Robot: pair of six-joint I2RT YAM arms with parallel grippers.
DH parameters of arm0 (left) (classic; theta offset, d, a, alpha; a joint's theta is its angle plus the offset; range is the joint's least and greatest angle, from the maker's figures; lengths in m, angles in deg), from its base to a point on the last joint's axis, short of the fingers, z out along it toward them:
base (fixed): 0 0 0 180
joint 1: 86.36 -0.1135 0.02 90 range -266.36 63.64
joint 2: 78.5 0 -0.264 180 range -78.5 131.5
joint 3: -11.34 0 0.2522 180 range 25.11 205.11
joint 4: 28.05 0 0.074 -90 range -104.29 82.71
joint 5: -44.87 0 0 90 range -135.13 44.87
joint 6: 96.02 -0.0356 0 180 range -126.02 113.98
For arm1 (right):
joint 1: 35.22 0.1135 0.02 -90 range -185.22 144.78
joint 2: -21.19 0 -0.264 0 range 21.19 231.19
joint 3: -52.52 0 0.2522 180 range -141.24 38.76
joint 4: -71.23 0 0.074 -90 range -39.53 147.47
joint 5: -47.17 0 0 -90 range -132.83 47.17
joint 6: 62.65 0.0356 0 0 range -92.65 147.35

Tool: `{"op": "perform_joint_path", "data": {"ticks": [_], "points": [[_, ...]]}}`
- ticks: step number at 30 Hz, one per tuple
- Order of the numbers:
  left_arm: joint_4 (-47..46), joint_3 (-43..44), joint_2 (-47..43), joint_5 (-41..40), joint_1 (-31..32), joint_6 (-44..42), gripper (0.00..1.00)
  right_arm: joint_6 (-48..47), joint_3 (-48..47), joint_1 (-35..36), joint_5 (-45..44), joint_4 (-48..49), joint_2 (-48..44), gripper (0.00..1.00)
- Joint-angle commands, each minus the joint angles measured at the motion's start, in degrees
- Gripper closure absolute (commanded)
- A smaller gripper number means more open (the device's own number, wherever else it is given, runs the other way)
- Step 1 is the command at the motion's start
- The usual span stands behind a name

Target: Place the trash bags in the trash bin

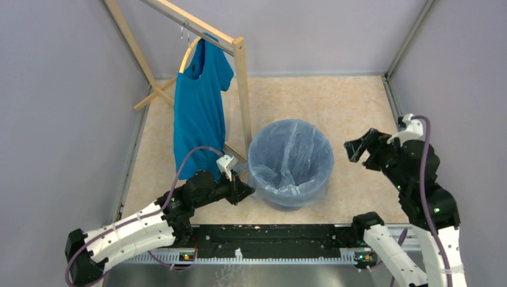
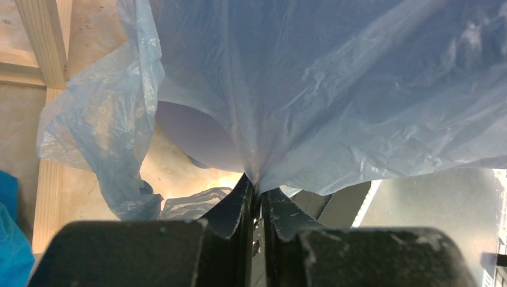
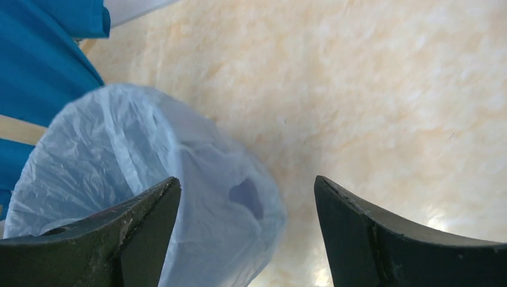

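Observation:
The trash bag (image 1: 290, 150) is a thin pale-blue film spread over the mouth of the round blue trash bin (image 1: 287, 204) and hanging down its outside. The lower bin wall shows bare below the film. My left gripper (image 1: 246, 190) is at the bin's near-left rim. In the left wrist view it (image 2: 257, 188) is shut on a gathered fold of the bag (image 2: 335, 89), with the smooth bin wall (image 2: 200, 140) behind. My right gripper (image 1: 357, 149) is open and empty, just right of the bin. In the right wrist view its jaws (image 3: 246, 182) stand wide apart, with the bagged bin (image 3: 119, 155) below left.
A teal T-shirt (image 1: 198, 113) hangs from a wooden rack (image 1: 242, 89) just behind and left of the bin, close to my left arm. Grey walls close in the beige floor (image 1: 335, 101). A black rail (image 1: 269, 239) runs along the near edge.

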Motion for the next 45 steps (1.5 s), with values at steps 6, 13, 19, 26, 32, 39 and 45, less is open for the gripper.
{"op": "perform_joint_path", "data": {"ticks": [6, 13, 19, 26, 32, 39, 45], "points": [[0.3, 2.9, 1.0, -1.0, 0.2, 0.5, 0.84, -14.6, -18.3, 0.4, 21.4, 3.5, 16.8, 0.13], [0.3, 2.9, 1.1, -1.6, 0.3, 1.6, 0.83, -11.0, -18.7, 17.1, 15.3, 8.7, 22.3, 0.13], [0.5, 2.9, 1.5, -2.3, 0.2, 1.9, 0.82, -12.3, -19.5, 33.6, 1.1, 5.7, 31.7, 0.13], [0.6, 3.2, 2.1, -2.7, 0.2, 3.0, 0.81, -12.9, -14.5, 37.7, -8.4, 3.7, 40.6, 0.21], [1.8, 2.9, 2.2, -3.0, 0.2, 4.1, 0.81, -12.4, -12.0, 41.3, -10.6, 4.8, 47.6, 0.13], [1.6, 2.1, 1.0, -3.8, 0.2, 5.2, 0.81, -12.8, -8.7, 42.0, -11.7, 7.1, 55.0, 0.07], [1.3, 1.4, 0.9, -3.1, 0.2, 6.5, 0.82, -12.6, -4.1, 42.0, -11.0, 13.9, 58.8, 0.05]]}}
